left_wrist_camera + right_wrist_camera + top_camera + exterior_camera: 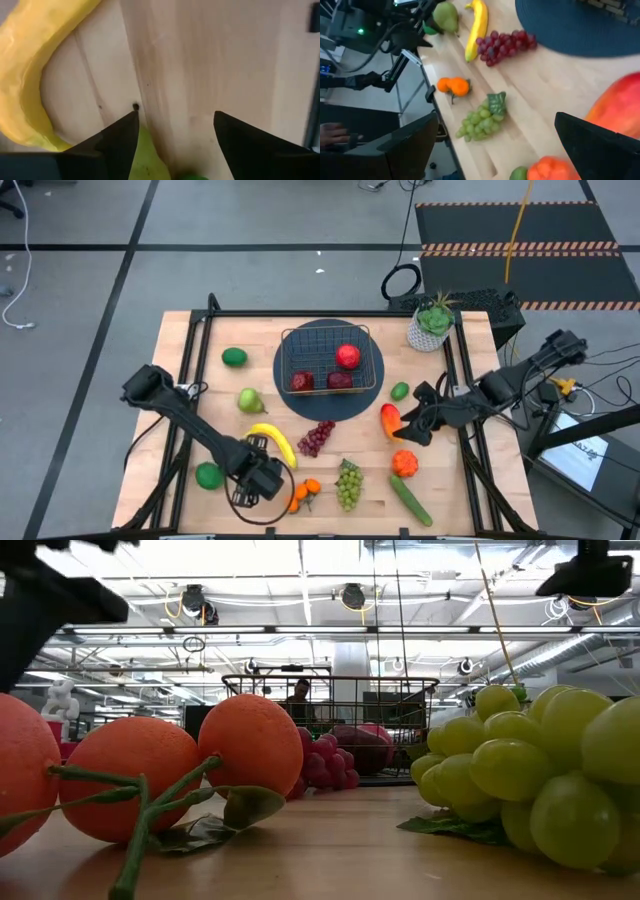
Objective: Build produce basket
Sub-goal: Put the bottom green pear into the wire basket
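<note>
- Dark fingers of the left hand (pixel 175 145) are seen spread apart over bare wood in the left wrist view, with nothing held between them; the banana (pixel 30 75) curves just beside one finger and a green pear (pixel 145 160) shows between the fingers, farther off.
- From above, the left hand (pixel 258 477) is found at the near end of the banana (pixel 273 442), well in front of the basket (pixel 330 358), with the left arm stretched diagonally across the table (pixel 190 380).
- The right hand (pixel 408 425) is held open beside the red-and-yellow mango (pixel 390 420), to the right of and in front of the basket; whether the mango is touched cannot be told.
- In the right wrist view the mango shows just above one of the wide-set fingers (pixel 600 145), and the green grapes (pixel 480 120), oranges (pixel 454 86) and purple grapes (pixel 502 45) are seen beyond.
- The basket rests on a round dark mat (pixel 300 395) and holds three red fruits, one being an apple (pixel 347 357).
- Outside the basket lie a lime (pixel 234 357), a pear (pixel 250 400), an orange pepper (pixel 404 463) and a cucumber (pixel 410 500).
- Only the low view shows the basket (pixel 330 725) side-on, behind the oranges (pixel 250 745) and green grapes (pixel 520 780).
- A potted plant (pixel 432 325) stands right of the basket.
</note>
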Motion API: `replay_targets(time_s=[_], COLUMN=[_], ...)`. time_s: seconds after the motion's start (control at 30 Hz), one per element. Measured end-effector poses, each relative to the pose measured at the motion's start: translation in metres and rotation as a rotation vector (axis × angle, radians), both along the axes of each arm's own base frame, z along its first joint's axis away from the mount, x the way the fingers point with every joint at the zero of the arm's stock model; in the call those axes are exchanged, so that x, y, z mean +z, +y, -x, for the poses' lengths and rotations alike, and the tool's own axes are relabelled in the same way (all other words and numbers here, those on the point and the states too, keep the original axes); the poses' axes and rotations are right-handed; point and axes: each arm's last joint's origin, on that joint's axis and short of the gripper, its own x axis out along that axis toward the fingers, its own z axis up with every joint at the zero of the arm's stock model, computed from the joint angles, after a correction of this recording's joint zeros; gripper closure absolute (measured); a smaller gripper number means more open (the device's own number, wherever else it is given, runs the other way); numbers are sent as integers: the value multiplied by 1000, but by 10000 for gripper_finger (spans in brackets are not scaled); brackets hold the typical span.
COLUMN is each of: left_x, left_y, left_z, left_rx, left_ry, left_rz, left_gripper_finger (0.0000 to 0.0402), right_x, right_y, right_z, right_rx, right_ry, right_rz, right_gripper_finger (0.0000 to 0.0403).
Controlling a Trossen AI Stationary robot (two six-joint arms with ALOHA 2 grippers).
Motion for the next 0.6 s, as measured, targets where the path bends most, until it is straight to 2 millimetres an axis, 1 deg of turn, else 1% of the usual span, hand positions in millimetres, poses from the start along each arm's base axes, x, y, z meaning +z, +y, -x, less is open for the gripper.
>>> replay_targets(time_s=[0.1,0.17,0.27,0.37,0.43,0.53,0.6], left_x=[-8,-10,-10,-8,-7,-8,-9], left_y=[2,5,12,23,26,22,20], left_z=[-2,-1,5,10,10,10,8], left_rx=[43,85,150,185,158,48,-11], left_ry=[47,97,195,282,291,257,219], left_rz=[-21,-24,-73,-122,-142,-131,-120], left_gripper_finger=[154,149,126,88,61,22,7], right_x=[-5,-8,-13,-19,-23,-30,-33], right_y=[4,6,9,11,12,13,14], right_z=[3,4,5,5,3,2,1], right_rx=[1,-1,-2,1,1,-5,-13], right_ry=[20,33,43,29,15,-5,-17], right_rz=[-24,-38,-55,-66,-76,-97,-119], right_gripper_finger=[9,9,9,9,9,9,9])
